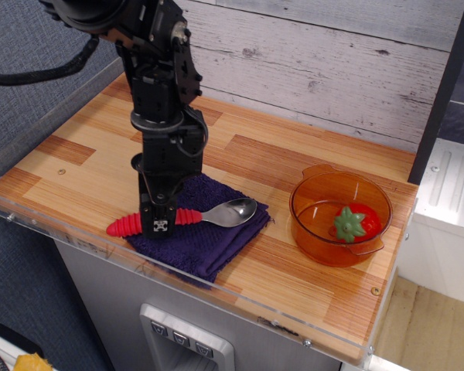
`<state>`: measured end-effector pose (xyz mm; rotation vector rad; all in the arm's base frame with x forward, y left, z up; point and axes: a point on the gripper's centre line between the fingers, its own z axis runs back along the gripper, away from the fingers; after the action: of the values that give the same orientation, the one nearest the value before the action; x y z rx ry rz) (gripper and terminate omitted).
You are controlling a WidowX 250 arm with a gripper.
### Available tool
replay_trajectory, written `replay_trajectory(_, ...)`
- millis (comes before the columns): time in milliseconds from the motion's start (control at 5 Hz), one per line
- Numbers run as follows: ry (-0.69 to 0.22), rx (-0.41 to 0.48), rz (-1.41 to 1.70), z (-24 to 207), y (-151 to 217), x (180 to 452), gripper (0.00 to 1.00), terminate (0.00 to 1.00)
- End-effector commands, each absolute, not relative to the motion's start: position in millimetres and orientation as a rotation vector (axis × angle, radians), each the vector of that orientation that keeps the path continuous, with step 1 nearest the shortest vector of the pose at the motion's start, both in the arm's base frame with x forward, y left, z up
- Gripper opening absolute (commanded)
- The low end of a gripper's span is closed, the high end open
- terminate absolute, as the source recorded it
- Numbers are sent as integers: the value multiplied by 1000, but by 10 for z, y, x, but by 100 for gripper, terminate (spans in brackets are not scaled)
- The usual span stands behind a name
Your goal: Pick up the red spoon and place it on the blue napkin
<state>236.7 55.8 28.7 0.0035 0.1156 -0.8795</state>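
Gripping red spoon point(187, 217): tool point(159, 224).

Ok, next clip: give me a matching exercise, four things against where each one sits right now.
Things:
1. red spoon
2. blue napkin
3. strawberry
4. pincer

Places:
A. inside the orange bowl
B. at the counter's front edge
C. over the spoon's handle
D. bowl end over the napkin

Pairs: 1-D, 2-B, 3-A, 4-C

One camera looks down at the counter point(294, 166) from its front (obliquely).
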Motion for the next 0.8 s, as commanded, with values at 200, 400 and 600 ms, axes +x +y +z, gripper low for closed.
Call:
replay_trajectory(200, 78, 18, -850, 590, 523, 2433, 100, 0)
replay_trajectory(400, 60, 33, -810, 741, 538, 2508, 100, 0)
replay_trajectory(600, 78, 87, -730, 827, 552, 2636, 100, 0)
